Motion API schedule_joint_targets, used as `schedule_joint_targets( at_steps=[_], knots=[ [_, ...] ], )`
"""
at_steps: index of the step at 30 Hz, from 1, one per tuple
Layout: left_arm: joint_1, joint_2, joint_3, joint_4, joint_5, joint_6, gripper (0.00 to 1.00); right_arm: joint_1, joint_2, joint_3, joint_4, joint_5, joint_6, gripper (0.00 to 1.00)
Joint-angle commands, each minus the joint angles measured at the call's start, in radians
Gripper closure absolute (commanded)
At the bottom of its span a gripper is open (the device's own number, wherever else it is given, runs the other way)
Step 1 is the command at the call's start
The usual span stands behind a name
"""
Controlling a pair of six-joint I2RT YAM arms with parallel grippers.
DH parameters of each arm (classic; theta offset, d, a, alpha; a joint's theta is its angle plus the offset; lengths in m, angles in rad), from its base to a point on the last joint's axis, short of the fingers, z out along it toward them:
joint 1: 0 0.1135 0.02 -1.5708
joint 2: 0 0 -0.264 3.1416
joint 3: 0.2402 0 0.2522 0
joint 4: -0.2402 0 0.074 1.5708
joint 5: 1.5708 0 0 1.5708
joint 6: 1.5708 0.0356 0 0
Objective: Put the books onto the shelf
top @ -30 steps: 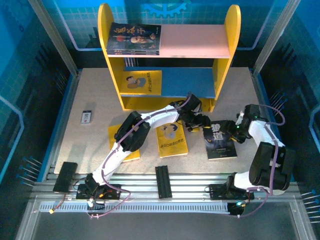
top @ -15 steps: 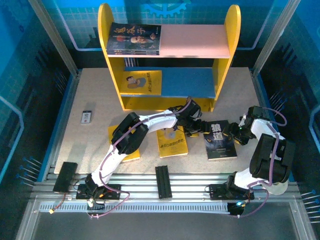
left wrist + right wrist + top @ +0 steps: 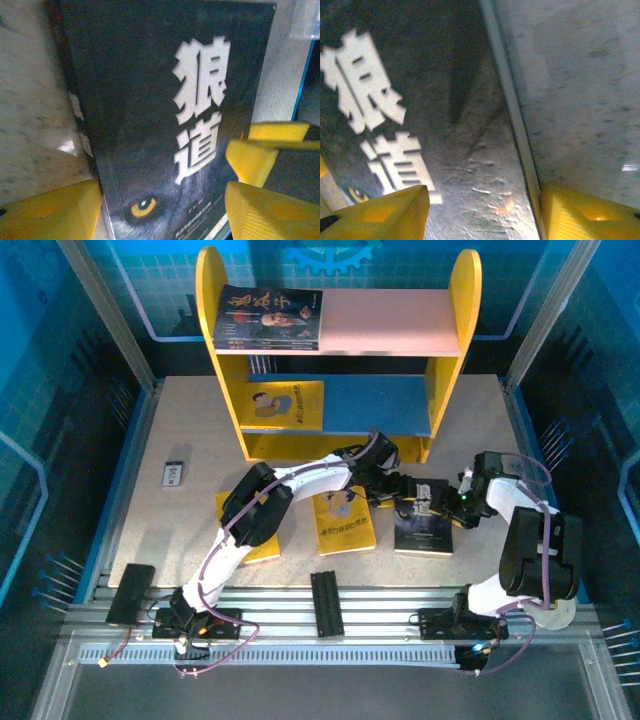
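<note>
Wolf book point(image 3: 420, 525) now further left, between left gripper point(image 3: 404, 494) and right gripper point(image 3: 451, 508)

Wolf book point(image 3: 165, 125) is showing a black cover, white Chinese characters, grey fur and an amber eye. Shelf point(image 3: 390, 322) is showing yellow sides, pink upper board, blue lower board. Lower-board book point(image 3: 285, 405) is looking yellow, possibly cartoon-printed. Tabletop point(image 3: 190, 435) is reading speckled beige.
</note>
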Motion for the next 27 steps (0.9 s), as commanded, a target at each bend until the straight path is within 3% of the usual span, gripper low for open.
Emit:
schedule_joint_targets(
  at_steps=[1,16,24,27],
  knots=[
    [0.027,0.007,0.039,-0.022,0.002,0.022,0.33,0.073,0.006,0.010,0.005,-0.079,0.040,0.39],
    [0.033,-0.050,-0.089,-0.046,-0.023,0.062,0.33,0.025,0.052,0.053,-0.026,0.065,-0.024,0.43],
    [0.018,-0.050,-0.095,-0.072,-0.023,0.082,0.34,0.026,0.072,0.096,-0.098,0.193,-0.057,0.55],
    [0.013,-0.044,-0.092,-0.072,-0.021,0.082,0.34,0.035,0.078,0.090,-0.085,0.162,-0.052,0.58]
  ],
)
